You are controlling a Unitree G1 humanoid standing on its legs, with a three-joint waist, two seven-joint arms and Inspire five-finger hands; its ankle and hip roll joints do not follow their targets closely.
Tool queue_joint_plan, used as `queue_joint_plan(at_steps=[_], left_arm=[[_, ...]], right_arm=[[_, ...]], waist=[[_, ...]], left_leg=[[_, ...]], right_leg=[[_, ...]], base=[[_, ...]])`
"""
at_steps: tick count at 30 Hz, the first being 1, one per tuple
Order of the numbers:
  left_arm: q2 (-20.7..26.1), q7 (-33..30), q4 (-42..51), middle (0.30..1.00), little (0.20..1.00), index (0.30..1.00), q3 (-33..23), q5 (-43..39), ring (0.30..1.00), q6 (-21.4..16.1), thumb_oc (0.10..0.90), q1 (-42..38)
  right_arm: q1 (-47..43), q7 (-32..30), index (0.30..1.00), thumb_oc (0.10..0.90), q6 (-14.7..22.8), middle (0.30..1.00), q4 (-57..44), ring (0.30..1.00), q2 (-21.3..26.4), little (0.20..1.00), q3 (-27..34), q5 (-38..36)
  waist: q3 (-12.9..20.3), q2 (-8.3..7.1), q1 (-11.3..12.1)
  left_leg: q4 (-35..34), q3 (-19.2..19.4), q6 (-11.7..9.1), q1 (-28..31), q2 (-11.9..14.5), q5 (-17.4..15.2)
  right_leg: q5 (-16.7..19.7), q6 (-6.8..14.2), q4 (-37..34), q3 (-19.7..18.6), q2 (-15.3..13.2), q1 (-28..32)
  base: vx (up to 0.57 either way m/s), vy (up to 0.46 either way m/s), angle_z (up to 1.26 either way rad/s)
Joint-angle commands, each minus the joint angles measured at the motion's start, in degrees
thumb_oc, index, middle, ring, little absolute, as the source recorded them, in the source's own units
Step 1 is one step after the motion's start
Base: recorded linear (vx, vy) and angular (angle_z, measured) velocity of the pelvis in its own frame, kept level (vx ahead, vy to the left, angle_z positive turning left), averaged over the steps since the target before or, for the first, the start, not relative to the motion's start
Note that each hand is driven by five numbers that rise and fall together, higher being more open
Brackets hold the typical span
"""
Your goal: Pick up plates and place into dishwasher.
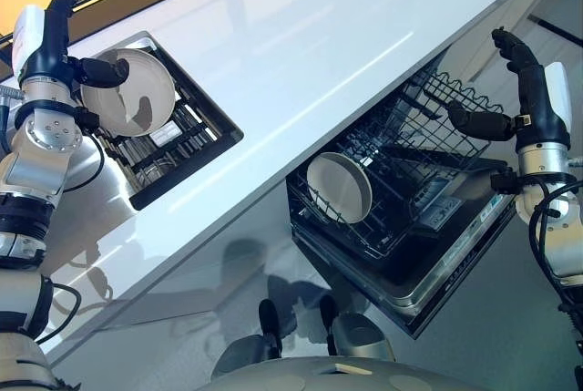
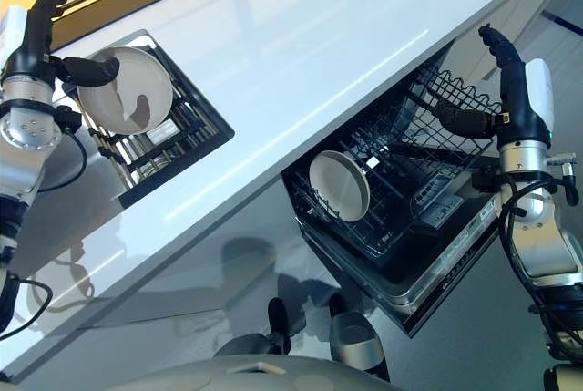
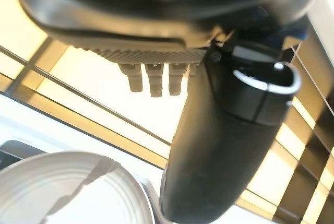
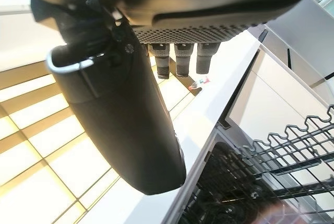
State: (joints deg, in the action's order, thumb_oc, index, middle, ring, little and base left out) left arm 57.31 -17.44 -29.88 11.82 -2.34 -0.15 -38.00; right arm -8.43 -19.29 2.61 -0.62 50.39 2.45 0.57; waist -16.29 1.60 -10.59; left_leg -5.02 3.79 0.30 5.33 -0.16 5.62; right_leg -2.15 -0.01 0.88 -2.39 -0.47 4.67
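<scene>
A white plate (image 1: 127,92) lies flat on the black dish rack (image 1: 187,140) set into the counter at the left. My left hand (image 1: 56,45) is beside it, fingers straight up and thumb (image 3: 224,145) reaching across the plate's (image 3: 62,187) edge, open. A second white plate (image 1: 339,188) stands on edge in the pulled-out dishwasher rack (image 1: 410,140). My right hand (image 1: 528,99) hovers at the rack's right side, fingers (image 4: 177,59) straight and thumb (image 4: 120,119) pointing over the wire basket (image 4: 287,145), holding nothing.
The white countertop (image 1: 319,45) runs diagonally between the dish rack and the dishwasher. The dishwasher door (image 1: 455,268) hangs open below the basket. A drinking glass (image 1: 155,170) and other small items sit lower in the dish rack.
</scene>
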Motion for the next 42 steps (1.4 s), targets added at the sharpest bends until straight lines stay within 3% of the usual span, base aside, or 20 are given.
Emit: queue_joint_plan(at_steps=[1, 6, 9, 10, 12, 14, 20, 24, 28, 34, 42], left_arm=[[4.84, -3.89, -0.53, 0.900, 0.900, 0.900, -2.73, -0.47, 0.900, -2.60, 0.800, -6.93], [4.95, -2.63, 0.69, 0.900, 0.900, 0.900, -2.43, 1.05, 0.900, -1.50, 0.800, -6.26], [3.61, -2.96, 2.60, 0.900, 0.900, 0.900, -2.08, 0.93, 0.900, -1.67, 0.800, -5.66], [2.97, -3.43, 4.08, 0.900, 0.900, 0.900, -2.02, -0.24, 0.900, -1.87, 0.800, -5.37], [1.28, -3.29, 5.66, 0.900, 0.900, 0.900, -2.52, -1.12, 0.900, -1.91, 0.800, -4.94], [0.35, -2.81, 6.13, 0.900, 0.900, 0.900, -2.97, 0.26, 0.900, -0.42, 0.800, -4.34], [0.46, -0.97, 1.38, 0.900, 0.900, 0.900, -3.21, -4.47, 0.900, 0.39, 0.800, -6.14], [0.37, -0.77, -0.17, 0.900, 0.900, 0.900, -3.01, -4.04, 0.900, 2.08, 0.800, -7.30], [-3.08, -1.67, -1.08, 0.900, 0.900, 0.900, -2.40, -2.59, 0.900, 4.78, 0.800, -5.87], [-6.40, -0.92, -2.53, 0.900, 0.900, 0.900, -1.17, -1.32, 0.900, 8.39, 0.800, -4.16], [-5.72, -0.90, -9.84, 0.900, 0.900, 0.900, -0.51, 0.24, 0.900, 11.22, 0.800, -7.11]], right_arm=[[-0.63, -0.78, 0.900, 0.800, 3.75, 0.900, -6.34, 0.900, 2.68, 0.900, 6.14, 0.07], [-1.02, 0.50, 0.900, 0.800, 4.41, 0.900, -7.59, 0.900, 2.12, 0.900, 5.40, -0.14], [-1.81, 0.30, 0.900, 0.800, 3.78, 0.900, -6.77, 0.900, 2.30, 0.900, 4.66, 0.47], [-2.14, -0.35, 0.900, 0.800, 2.98, 0.900, -6.21, 0.900, 2.85, 0.900, 4.75, 1.46], [-2.97, -1.12, 0.900, 0.800, 1.96, 0.900, -5.13, 0.900, 3.11, 0.900, 4.83, 1.84], [-4.90, -2.56, 0.900, 0.800, 2.29, 0.900, -4.27, 0.900, 2.44, 0.900, 3.62, 3.42], [-1.75, -2.39, 0.900, 0.800, 3.28, 0.900, -4.53, 0.900, 2.87, 0.900, 6.09, 1.91], [-0.15, -0.29, 0.900, 0.800, 5.03, 0.900, -5.69, 0.900, 2.72, 0.900, 7.34, 0.67], [0.80, 0.03, 0.900, 0.800, 5.58, 0.900, -5.85, 0.900, 0.96, 0.900, 6.96, 1.78], [0.91, 0.54, 0.900, 0.800, 3.54, 0.900, -5.39, 0.900, 0.59, 0.900, 6.03, 2.70], [2.78, 2.70, 0.900, 0.800, 2.24, 0.900, -6.37, 0.900, 1.61, 0.900, 7.18, 3.44]], waist=[[9.78, 0.85, 0.03], [9.89, 0.81, 0.13], [9.00, -0.54, 0.84], [8.20, -1.22, 1.11], [7.27, -1.65, 1.18], [6.77, -1.17, 1.33], [7.45, 0.27, -0.97], [8.47, 0.74, -1.79], [9.09, 0.83, -2.45], [9.39, 0.70, -2.95], [9.55, 0.82, -4.63]], left_leg=[[0.65, 0.84, -2.47, 1.11, 0.74, -3.76], [1.10, 2.20, -2.55, 1.43, 1.90, -3.63], [6.84, 1.92, -3.49, -0.38, 2.25, -4.54], [11.34, 2.21, -4.34, -2.66, 3.11, -4.01], [13.32, 3.36, -5.60, -4.46, 5.94, -2.22], [9.05, 2.46, -5.78, -3.80, 6.60, -1.93], [1.12, 6.10, -6.20, -1.65, 7.34, 0.55], [0.60, 6.40, -6.12, -0.77, 6.94, -0.13], [0.23, 6.46, -5.98, 0.08, 6.79, -0.77], [0.12, 6.38, -5.80, 0.43, 6.92, -0.82], [0.02, 7.66, -5.68, 0.60, 6.90, -1.01]], right_leg=[[2.32, 4.72, -0.52, 1.03, -1.17, 0.40], [1.12, 4.27, 1.04, 1.63, -0.50, 0.29], [0.49, 3.34, 1.75, 2.19, -0.57, 1.24], [0.42, 2.85, 2.00, 2.70, -0.80, 1.82], [0.11, 2.59, 2.49, 3.38, -1.04, 2.37], [-0.05, 2.98, 2.31, 3.05, -1.49, 2.82], [1.76, 5.07, -1.41, 3.81, -3.18, 2.98], [2.57, 5.55, -2.52, 3.71, -3.34, 2.49], [3.06, 5.53, -3.51, 3.07, -3.07, 2.36], [3.02, 5.30, -3.71, 2.39, -2.59, 2.53], [3.82, 5.74, -4.56, 1.33, -2.56, 2.30]], base=[[0.01, -0.038, 0.00], [0.00, -0.082, 0.02], [-0.03, -0.115, 0.12], [-0.07, -0.068, 0.14], [-0.08, 0.041, 0.25], [-0.06, 0.133, 0.29], [-0.06, 0.095, 0.08], [-0.02, 0.005, -0.19], [0.01, -0.008, -0.11], [0.03, -0.011, -0.01], [0.09, 0.035, -0.01]])
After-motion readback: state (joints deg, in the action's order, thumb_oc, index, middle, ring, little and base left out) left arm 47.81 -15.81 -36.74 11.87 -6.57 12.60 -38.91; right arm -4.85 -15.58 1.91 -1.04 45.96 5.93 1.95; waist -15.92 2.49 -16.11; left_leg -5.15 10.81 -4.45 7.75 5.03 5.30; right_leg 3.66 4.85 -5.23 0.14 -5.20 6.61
